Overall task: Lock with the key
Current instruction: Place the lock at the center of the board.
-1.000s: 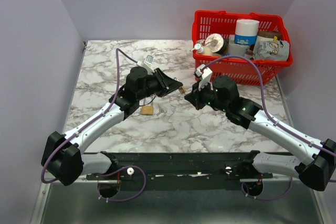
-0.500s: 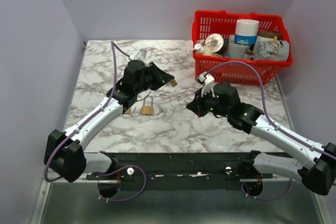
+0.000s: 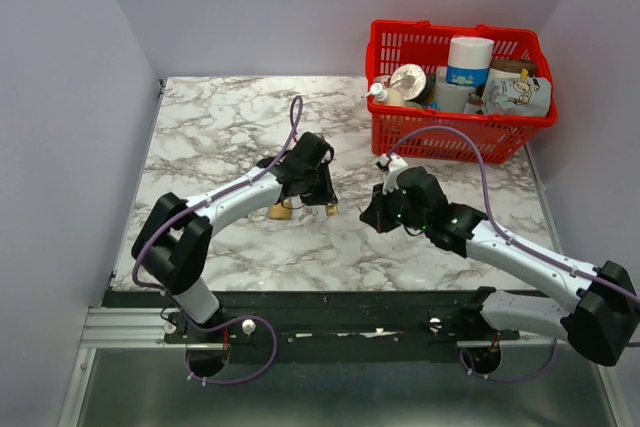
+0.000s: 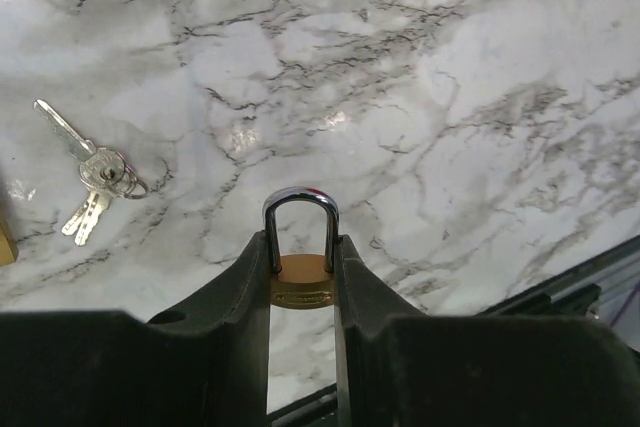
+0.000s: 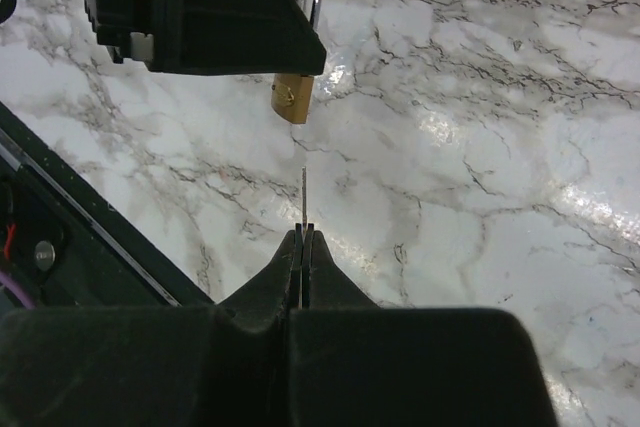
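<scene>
A white bench (image 3: pixel 200 117) with grey marble veining carries a red plastic lattice basket (image 3: pixel 460 142), filled with bottles and packets, at its far right corner. Two black-and-white robot arms meet near the middle of the bench. The left gripper (image 4: pixel 301 247) is clamped on a small brass padlock (image 4: pixel 302 285) with a curved silver shackle, its fingers pressing the two sides of the body. The right gripper (image 5: pixel 303 239) is pinched fully together on a thin silver key (image 5: pixel 303 192), seen edge-on. The key's blade points at the padlock's brass base, with a gap between them. A second brass padlock (image 3: pixel 281 212) lies on the bench beside the left gripper. A bunch of small silver keys on a ring (image 4: pixel 98 175) lies flat nearby.
</scene>
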